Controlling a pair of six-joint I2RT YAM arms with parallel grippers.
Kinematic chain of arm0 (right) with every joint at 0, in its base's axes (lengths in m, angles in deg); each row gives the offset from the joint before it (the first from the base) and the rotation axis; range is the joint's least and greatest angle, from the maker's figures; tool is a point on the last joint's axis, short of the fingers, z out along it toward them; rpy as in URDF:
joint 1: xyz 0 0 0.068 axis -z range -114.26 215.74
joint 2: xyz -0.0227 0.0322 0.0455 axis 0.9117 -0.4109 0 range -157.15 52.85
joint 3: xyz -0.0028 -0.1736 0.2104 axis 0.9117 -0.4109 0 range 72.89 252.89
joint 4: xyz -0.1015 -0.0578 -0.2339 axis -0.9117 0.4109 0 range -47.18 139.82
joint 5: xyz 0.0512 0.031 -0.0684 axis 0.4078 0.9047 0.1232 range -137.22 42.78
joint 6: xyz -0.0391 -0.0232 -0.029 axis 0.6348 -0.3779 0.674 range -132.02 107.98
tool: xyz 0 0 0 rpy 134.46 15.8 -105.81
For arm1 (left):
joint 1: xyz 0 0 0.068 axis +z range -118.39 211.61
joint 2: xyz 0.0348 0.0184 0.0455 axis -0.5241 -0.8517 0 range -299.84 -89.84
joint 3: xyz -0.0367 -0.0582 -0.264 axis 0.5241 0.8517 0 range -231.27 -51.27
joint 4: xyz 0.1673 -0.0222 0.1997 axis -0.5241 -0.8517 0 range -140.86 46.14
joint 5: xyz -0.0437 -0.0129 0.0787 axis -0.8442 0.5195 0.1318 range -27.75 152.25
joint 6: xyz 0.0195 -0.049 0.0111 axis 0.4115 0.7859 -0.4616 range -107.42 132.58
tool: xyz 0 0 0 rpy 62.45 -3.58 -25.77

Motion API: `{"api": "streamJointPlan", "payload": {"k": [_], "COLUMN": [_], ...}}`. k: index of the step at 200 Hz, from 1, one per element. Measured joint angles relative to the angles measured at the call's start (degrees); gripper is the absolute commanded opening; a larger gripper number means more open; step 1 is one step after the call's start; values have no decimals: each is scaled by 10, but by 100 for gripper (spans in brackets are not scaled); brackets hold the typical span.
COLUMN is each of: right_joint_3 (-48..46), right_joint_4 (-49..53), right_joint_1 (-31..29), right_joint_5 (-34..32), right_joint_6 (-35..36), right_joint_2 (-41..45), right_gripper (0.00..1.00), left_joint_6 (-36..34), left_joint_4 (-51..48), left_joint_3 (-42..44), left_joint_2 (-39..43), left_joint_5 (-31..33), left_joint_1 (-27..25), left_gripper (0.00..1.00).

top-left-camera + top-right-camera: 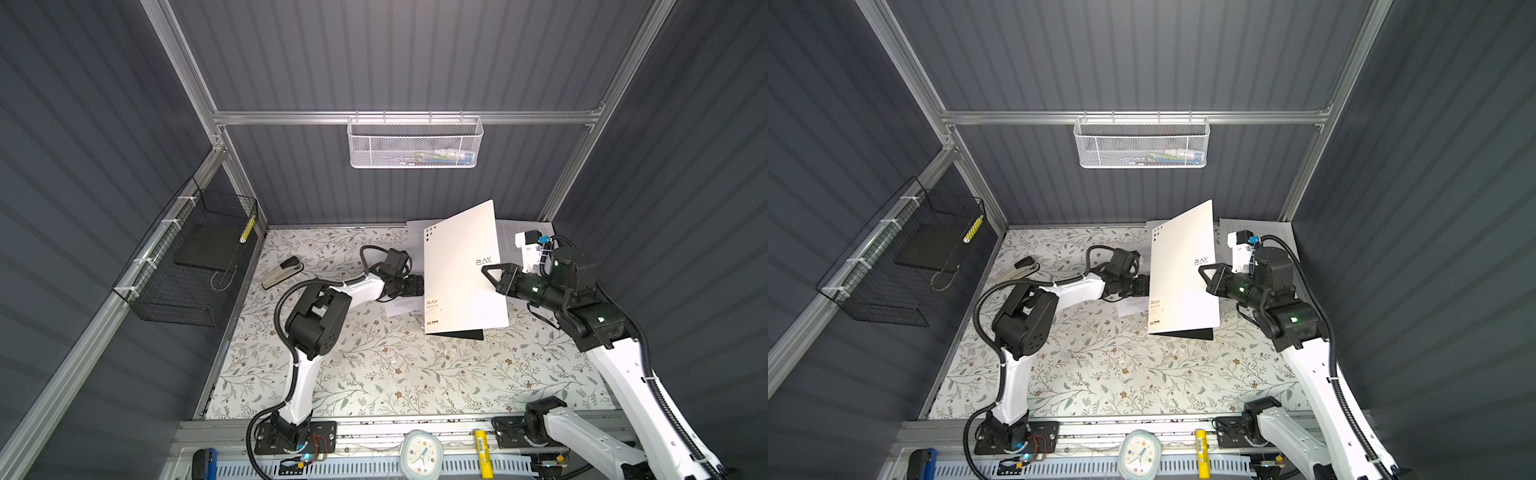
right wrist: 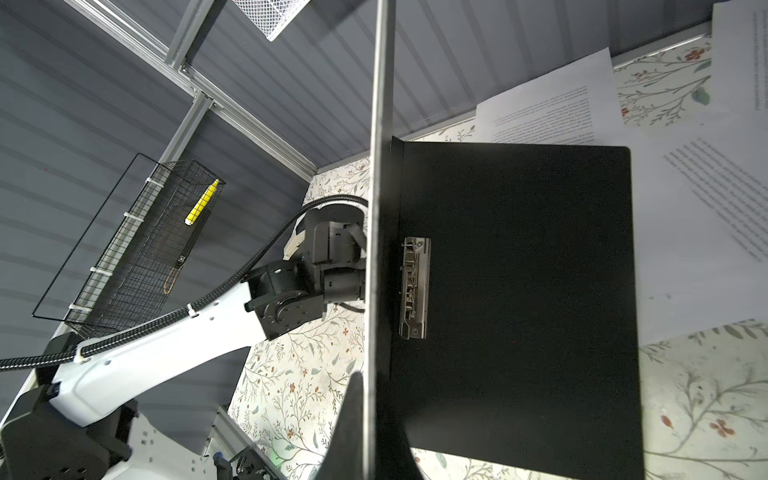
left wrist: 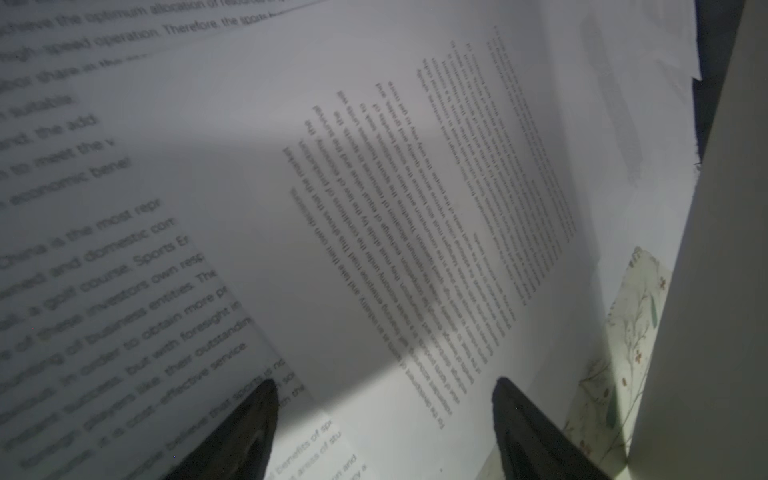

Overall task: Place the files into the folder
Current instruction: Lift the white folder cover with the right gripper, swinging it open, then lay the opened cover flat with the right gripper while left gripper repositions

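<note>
The folder (image 1: 457, 270) stands open at the back right of the table. Its light cover with "RAY" lettering is raised almost upright, and its black inside (image 2: 519, 270) with the metal clip (image 2: 413, 286) lies flat. My right gripper (image 1: 490, 272) (image 2: 365, 415) is shut on the cover's free edge. The files (image 1: 513, 239) (image 2: 548, 112), white printed sheets, lie behind and beside the folder. More sheets (image 3: 415, 208) lie left of the cover. My left gripper (image 3: 386, 415) hangs open just above them, with the cover's outside (image 3: 727, 249) beside it. In both top views the cover hides its fingers.
A stapler (image 1: 282, 270) lies at the table's back left. A black wire basket (image 1: 187, 266) hangs on the left wall and a white mesh basket (image 1: 415, 143) on the back wall. A clock (image 1: 422, 455) and a yellow tube (image 1: 482, 453) sit on the front rail.
</note>
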Motion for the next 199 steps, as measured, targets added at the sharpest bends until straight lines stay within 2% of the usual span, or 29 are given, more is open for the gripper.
{"api": "streamJointPlan", "payload": {"k": [19,41,61,79,104,140,199], "right_joint_3": [0,-4,-14,-25,-35,-43,-43], "right_joint_4": [5,18,34,48,70,100,99], "right_joint_1": [0,0,0,-1,-15,-60,-110], "right_joint_5": [-2,-6,-19,-41,-87,-142,-166], "right_joint_6": [4,11,17,25,36,47,49], "right_joint_2": [2,3,1,-9,-46,-91,-103], "right_gripper": [0,0,0,0,0,0,0], "left_joint_6": [10,26,49,58,41,5,-16], "left_joint_4": [8,14,21,9,-29,-71,-124], "left_joint_3": [-25,-1,88,163,186,219,275], "left_joint_2": [-19,-3,64,151,248,347,360], "left_joint_5": [-9,-33,-66,-82,-68,-40,-11], "left_joint_1": [-11,-7,24,77,130,120,118], "left_gripper": [83,84,85,86,88,90,91]}}
